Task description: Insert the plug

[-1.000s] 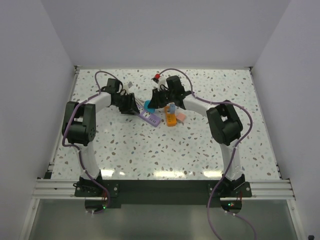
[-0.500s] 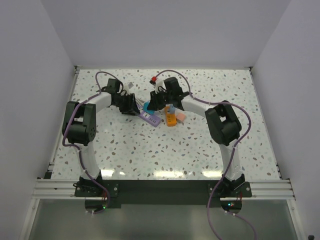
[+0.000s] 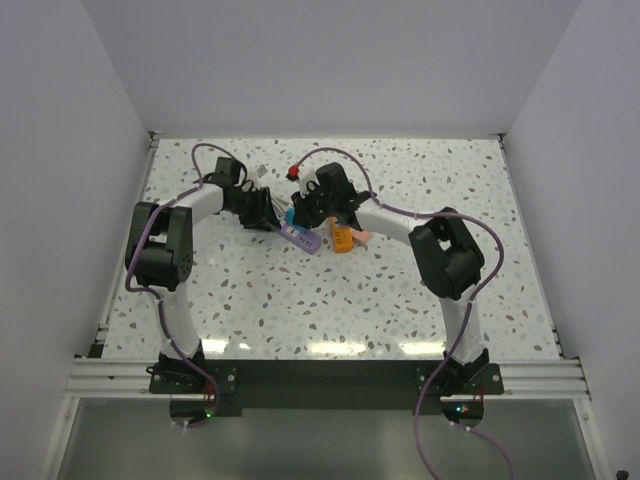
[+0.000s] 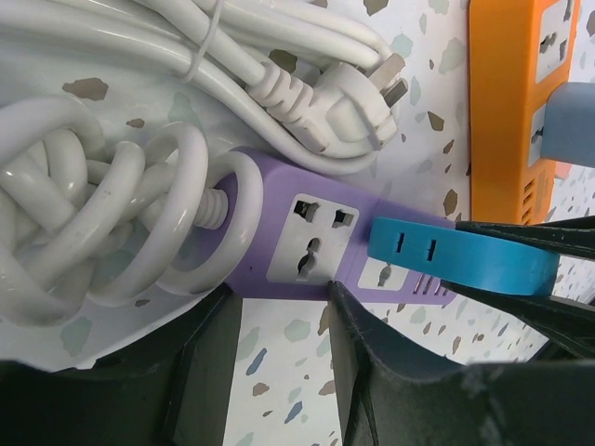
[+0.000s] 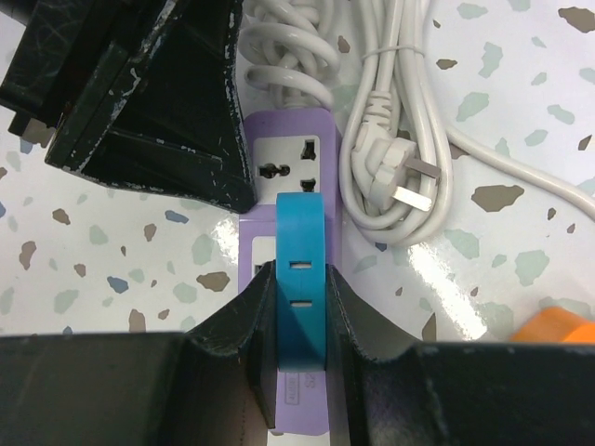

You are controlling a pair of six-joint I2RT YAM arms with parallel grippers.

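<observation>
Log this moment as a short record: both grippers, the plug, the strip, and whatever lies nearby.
right gripper: shut on the blue plug
plug position: over the purple power strip, just past the uncovered socket at its cable end; whether it is seated cannot be told
left gripper: at the strip's long side; grip unclear
nearby: coiled white cable with its plug lying loose; orange power strip beside them

Crowded around purple strip (image 4: pixel 307 242): white cord coil (image 4: pixel 93 214) at its end, blue plug (image 4: pixel 456 255) atop it, orange strip (image 4: pixel 507 102) close by. Open counter (image 3: pixel 320 300) toward near edge.
</observation>
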